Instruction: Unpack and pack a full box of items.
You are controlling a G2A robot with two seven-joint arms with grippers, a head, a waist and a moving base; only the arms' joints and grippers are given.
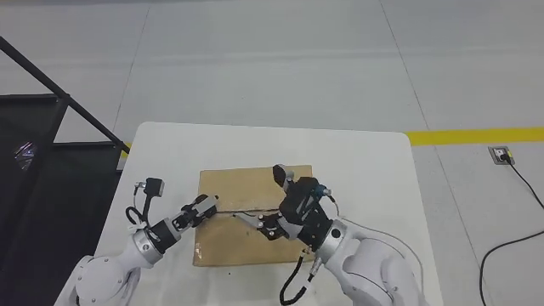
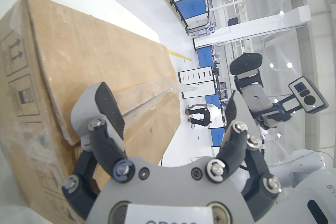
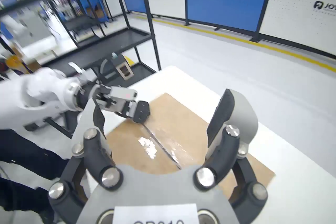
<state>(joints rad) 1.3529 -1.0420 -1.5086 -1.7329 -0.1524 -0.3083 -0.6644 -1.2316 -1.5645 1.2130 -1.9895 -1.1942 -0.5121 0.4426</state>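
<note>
A closed cardboard box lies flat in the middle of the white table. Clear tape runs along its centre seam. My left gripper is at the box's left edge, level with the seam. It is open, with one finger over the box top and nothing between the fingers. My right gripper hangs over the box's middle, well above the seam, also open and empty. In the right wrist view the left gripper faces it across the box.
A black metal rack stands close to the table's left side. Bare table surface lies right of the box and behind it. A cable and floor socket lie off to the right.
</note>
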